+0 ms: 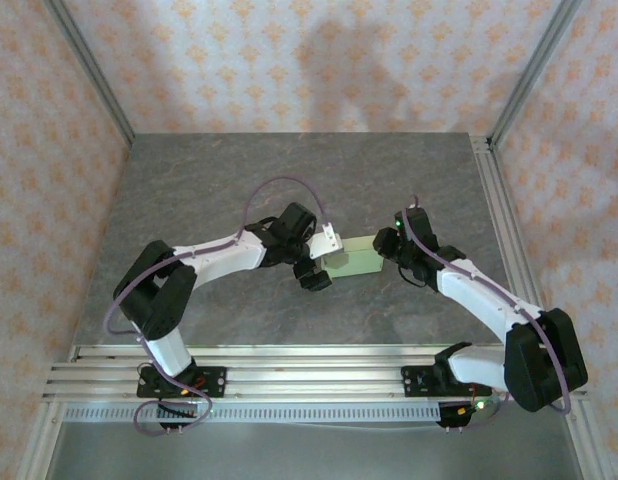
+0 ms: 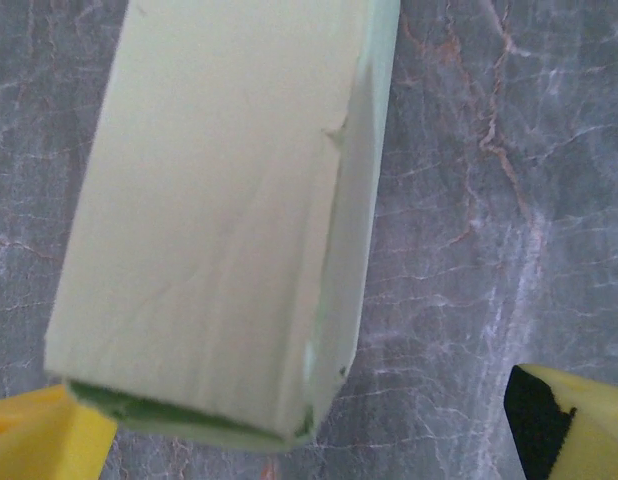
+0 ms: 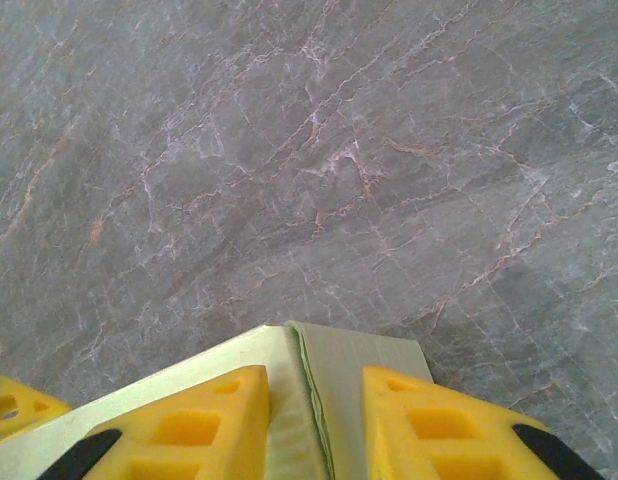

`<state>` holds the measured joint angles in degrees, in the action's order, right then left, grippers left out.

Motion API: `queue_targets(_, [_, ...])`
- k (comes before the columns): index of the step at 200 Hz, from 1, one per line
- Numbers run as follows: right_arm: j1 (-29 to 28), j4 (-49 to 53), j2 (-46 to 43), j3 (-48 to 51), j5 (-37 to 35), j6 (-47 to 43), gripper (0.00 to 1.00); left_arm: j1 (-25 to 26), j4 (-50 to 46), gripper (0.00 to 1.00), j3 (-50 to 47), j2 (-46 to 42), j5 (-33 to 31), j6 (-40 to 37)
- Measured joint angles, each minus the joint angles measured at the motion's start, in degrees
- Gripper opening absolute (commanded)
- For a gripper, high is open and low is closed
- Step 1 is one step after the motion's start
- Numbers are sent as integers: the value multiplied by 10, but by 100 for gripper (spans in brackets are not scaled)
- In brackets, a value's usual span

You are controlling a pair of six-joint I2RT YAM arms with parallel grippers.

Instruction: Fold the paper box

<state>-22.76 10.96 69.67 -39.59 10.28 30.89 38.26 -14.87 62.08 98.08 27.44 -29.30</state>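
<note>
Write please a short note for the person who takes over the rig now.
Left gripper: open, fingers either side of one end of the box, not gripping.
Right gripper: at the other end, over a folded edge; grip unclear.
Done: box is folded into a deep rectangular shape on the table.
To do: the end at the left gripper looks open; check it.

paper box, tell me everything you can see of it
The paper box is pale green thin card, folded into a deep rectangular box, slightly creased, one narrow end gaping open. It lies on the grey marbled table, between the arms. The open left gripper brackets that end; the right gripper straddles a fold at the other, grip unclear.
</note>
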Motion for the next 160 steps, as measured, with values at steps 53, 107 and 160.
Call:
queue_targets(53, [1,-10,-1,6,-2,-1,32,-21,86,98,-35,-62,10,83])
queue_targets(107, [1,-20,-11,19,-2,-1,33,-34,123,78,-3,-46,-10,179])
queue_targets(160, [1,-25,-16,26,-2,-1,34,-34,116,58,19,12,-4,210])
